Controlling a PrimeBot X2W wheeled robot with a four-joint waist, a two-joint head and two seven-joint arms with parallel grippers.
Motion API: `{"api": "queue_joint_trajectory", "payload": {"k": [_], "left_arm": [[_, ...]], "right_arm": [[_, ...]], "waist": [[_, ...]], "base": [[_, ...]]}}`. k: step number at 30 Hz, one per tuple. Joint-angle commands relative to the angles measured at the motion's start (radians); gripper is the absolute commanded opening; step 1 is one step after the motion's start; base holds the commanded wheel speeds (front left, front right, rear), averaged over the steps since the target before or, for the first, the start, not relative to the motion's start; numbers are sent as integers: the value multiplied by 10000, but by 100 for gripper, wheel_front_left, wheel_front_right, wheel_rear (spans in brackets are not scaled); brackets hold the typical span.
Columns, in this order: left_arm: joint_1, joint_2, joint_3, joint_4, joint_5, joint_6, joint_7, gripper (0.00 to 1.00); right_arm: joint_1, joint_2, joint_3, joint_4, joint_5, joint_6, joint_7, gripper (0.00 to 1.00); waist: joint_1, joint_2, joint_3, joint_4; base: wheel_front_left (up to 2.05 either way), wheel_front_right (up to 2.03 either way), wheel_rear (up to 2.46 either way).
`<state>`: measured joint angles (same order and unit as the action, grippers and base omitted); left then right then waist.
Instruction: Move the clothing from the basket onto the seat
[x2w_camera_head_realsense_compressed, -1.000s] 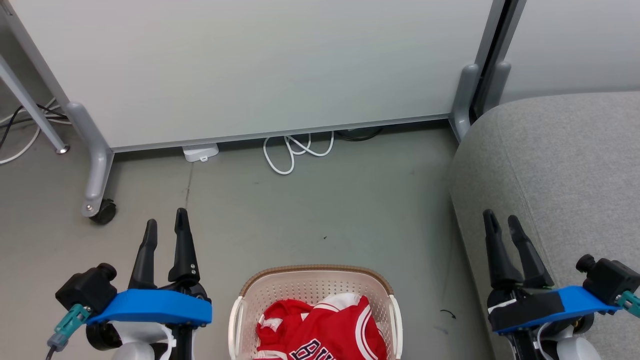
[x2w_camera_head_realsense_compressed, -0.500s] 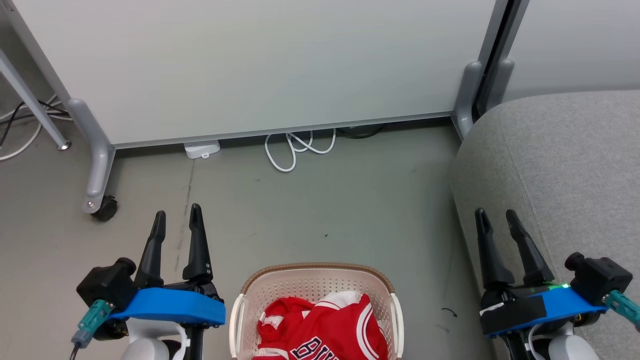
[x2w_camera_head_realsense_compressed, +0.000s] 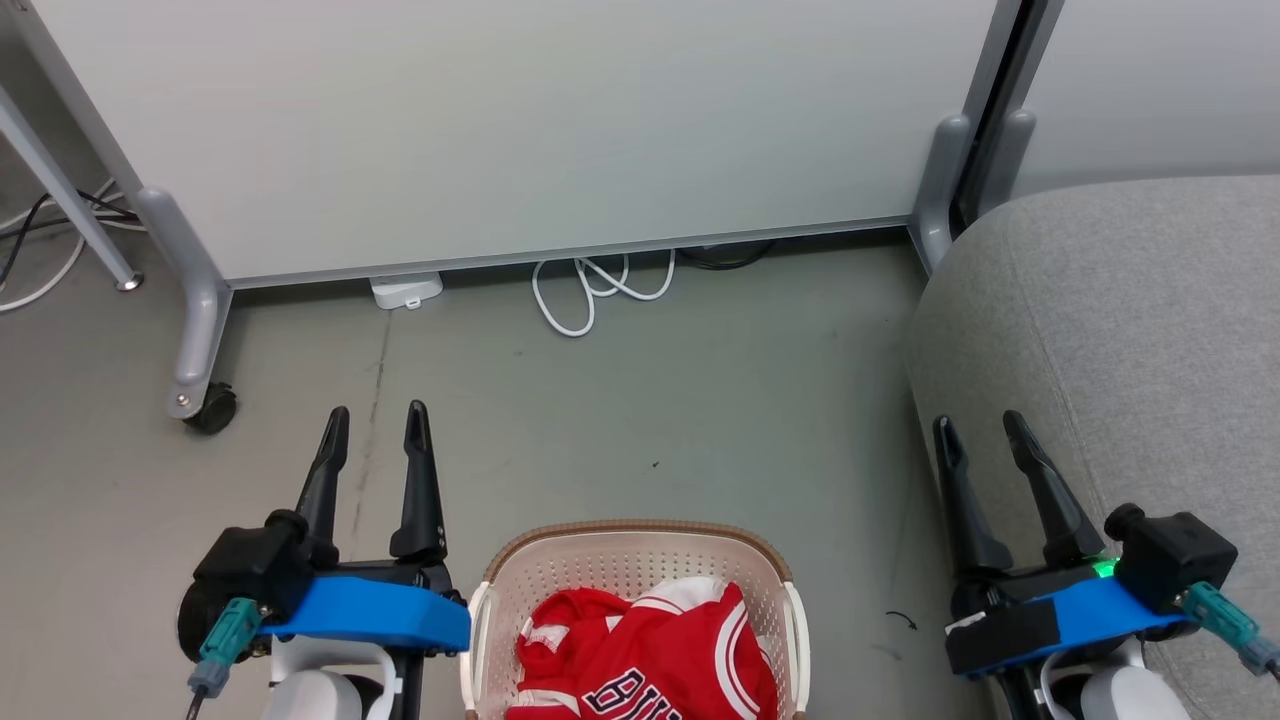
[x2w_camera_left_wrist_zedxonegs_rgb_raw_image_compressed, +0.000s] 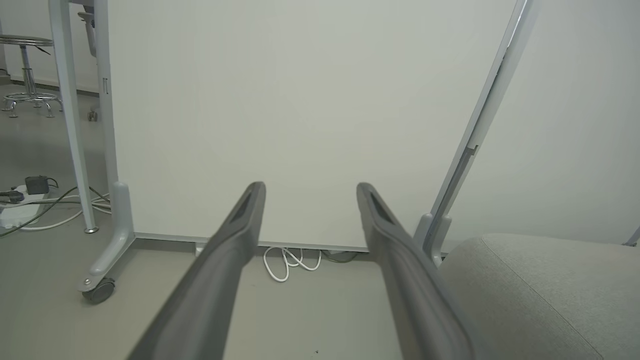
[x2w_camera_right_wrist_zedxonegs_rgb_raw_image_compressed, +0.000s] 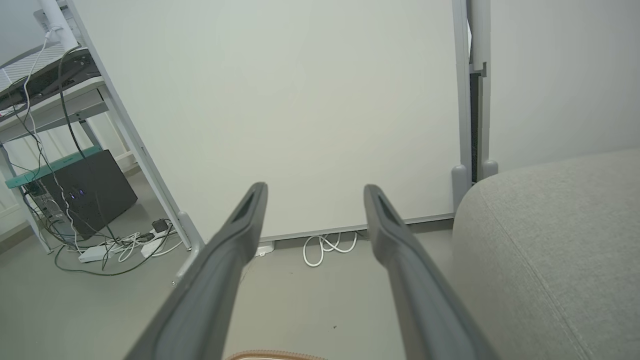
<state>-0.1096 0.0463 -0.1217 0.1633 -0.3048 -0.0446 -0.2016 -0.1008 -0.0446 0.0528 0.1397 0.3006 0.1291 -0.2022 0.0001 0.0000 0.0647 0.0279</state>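
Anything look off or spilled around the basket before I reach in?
Nothing stands out. The red clothing lies bunched inside the upright basket; the left gripper and right gripper are open either side, holding nothing.

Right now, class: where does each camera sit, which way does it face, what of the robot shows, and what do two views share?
Head view: on the head, looking down at the basket of clothing; left gripper and right gripper, both open.
Left wrist view: left wrist, facing the white panel; its fingers.
Right wrist view: right wrist, facing that panel; its fingers.
Shared: both wrist views show the seat and white cable.
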Motion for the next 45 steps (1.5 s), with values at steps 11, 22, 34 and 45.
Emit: {"api": "queue_joint_trajectory", "payload": {"k": [11,22,34,45], "left_arm": [[-229,53,-182,-102,939,23,-283,100],[-236,54,-309,55,1526,-40,-491,100],[-387,54,-479,569,1832,-79,-649,100],[-442,52,-527,967,1619,-160,-641,100]], "right_arm": [[-228,-75,117,-69,-996,22,-271,100],[-196,-80,248,-117,-1813,25,-479,100],[-219,-85,259,-97,-2453,26,-648,100],[-220,-82,52,86,-2432,20,-642,100]], "waist": [[-1,0,83,53],[-1,0,164,122],[-1,0,225,179],[-1,0,190,189]], "base": [[0,0,0],[0,0,0],[0,0,0],[0,0,0]]}}
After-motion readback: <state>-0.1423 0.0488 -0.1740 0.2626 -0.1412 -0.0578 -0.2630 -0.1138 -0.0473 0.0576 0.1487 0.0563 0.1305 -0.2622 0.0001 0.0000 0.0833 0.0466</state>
